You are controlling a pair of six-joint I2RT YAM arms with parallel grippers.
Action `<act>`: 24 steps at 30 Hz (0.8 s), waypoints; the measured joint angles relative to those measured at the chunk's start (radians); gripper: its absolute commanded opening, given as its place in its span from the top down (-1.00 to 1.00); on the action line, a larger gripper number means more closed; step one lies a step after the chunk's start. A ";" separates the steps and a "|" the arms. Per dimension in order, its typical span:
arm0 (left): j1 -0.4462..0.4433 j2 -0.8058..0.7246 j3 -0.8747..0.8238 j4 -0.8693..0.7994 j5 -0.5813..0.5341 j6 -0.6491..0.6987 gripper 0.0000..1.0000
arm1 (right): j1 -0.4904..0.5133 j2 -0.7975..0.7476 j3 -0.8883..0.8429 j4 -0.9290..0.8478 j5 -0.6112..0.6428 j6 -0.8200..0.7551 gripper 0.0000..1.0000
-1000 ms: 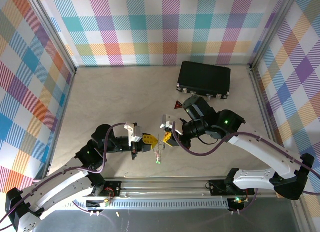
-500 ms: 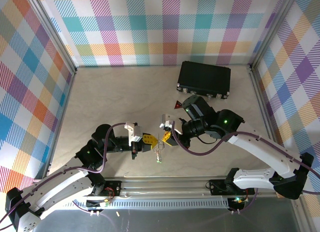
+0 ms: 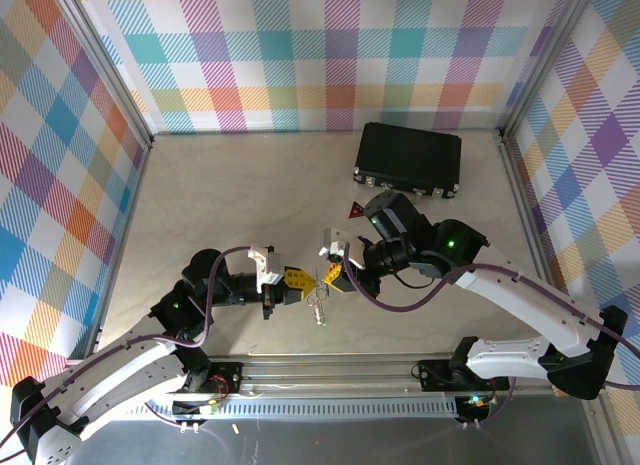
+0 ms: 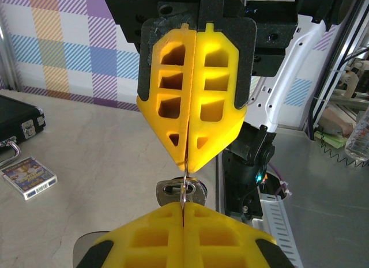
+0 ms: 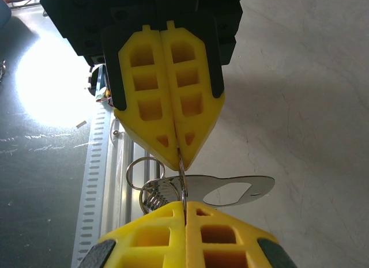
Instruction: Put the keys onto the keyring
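Keyring (image 4: 184, 180): pinched edge-on between both fingertip pairs, raised above the table (image 3: 230, 195) just ahead of the arm bases. Keys (image 3: 317, 313): hanging directly below the pinch, green head lowest; threaded or not cannot be told. Left gripper (image 4: 183, 213): pressed together on the ring from one side. Right gripper (image 4: 188, 159): pressed together on it from the other, tips nearly meeting. Against the earlier top views: no visible shift of arms or ring. Read as a steady two-handed hold; treat threading as unconfirmed.
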 measured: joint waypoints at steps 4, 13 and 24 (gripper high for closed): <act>0.000 0.000 0.000 0.000 0.000 0.000 1.00 | 0.000 0.001 0.000 0.000 0.000 0.000 1.00; 0.000 0.000 0.000 -0.008 -0.003 0.000 1.00 | 0.000 0.008 -0.001 0.001 -0.001 0.000 1.00; 0.000 0.000 0.000 -0.011 -0.003 0.000 1.00 | 0.000 0.013 -0.001 0.002 -0.008 0.000 1.00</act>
